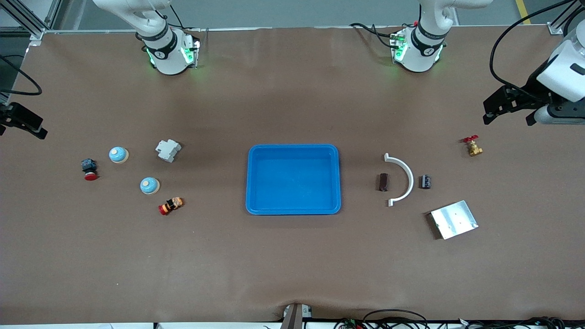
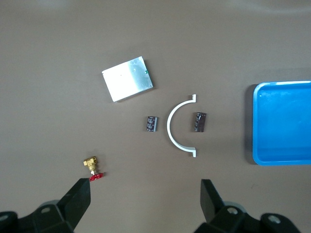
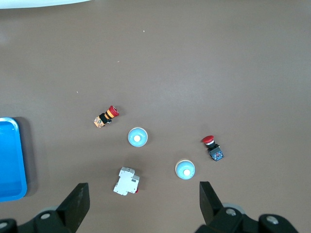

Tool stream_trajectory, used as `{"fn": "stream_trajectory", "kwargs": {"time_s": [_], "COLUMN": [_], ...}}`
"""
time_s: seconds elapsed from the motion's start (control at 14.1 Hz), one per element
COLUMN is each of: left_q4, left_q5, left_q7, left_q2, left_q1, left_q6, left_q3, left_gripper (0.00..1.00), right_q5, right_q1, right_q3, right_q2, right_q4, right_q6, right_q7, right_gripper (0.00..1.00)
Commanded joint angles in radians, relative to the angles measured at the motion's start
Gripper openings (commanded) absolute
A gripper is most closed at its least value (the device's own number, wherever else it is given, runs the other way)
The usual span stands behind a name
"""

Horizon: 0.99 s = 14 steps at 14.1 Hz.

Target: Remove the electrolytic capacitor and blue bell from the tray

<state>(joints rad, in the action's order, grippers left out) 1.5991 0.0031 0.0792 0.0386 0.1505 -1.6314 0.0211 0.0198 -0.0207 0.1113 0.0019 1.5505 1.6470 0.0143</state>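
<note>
Both of my claws hang in the air with their fingers spread wide and nothing between them. My left gripper [image 1: 509, 109] is up over the table's edge at my left arm's end, and my right gripper [image 1: 23, 122] is up over the edge at my right arm's end.

On the brown table [image 1: 292, 256] the biggest thing is the blue tray [image 1: 337, 183], which sits in the middle. Next in size is a flat metal plate [image 1: 454, 219] toward my left arm's end, nearer the front camera than the other parts there. A white curved bracket [image 1: 406, 179] lies between two small cylinders: a dark brown capacitor [image 1: 383, 182] inside its curve, toward the tray, and a black capacitor [image 1: 426, 181] just outside it. A small brass valve [image 1: 473, 146] with a red handle lies apart, farther from the camera.

Toward my right arm's end lies a white breaker [image 1: 167, 150], then two blue bells: one bell [image 1: 118, 154] near the breaker, the other bell [image 1: 149, 185] nearer the camera. A red push button [image 1: 89, 169] lies beside the first, and a red-and-orange switch [image 1: 171, 205] near the second.
</note>
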Motion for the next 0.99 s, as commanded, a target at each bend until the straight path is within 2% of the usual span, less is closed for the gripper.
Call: {"fn": "stream_trajectory", "kwargs": {"time_s": [0.0,0.92], "left_q4": [-0.024,-0.025], "left_q5": [-0.009,-0.017], "left_q7": [-0.016,-0.015], "left_q2": [-0.014,-0.023], "left_q1": [-0.026,-0.034], "left_q6": [0.021,0.018], "left_q3": [-0.027,-0.027], "left_gripper": [1.0,1.0], "right_q5": [-0.02,-0.031], "right_q1": [0.021,0.024], "right_q3": [-0.012,-0.009], "right_q2": [0.01,0.01], "right_q4": [-0.024,-0.023], "right_q6": [-0.013,-0.013], "right_q7": [0.007,0.007], "right_gripper": [1.0,1.0]}}
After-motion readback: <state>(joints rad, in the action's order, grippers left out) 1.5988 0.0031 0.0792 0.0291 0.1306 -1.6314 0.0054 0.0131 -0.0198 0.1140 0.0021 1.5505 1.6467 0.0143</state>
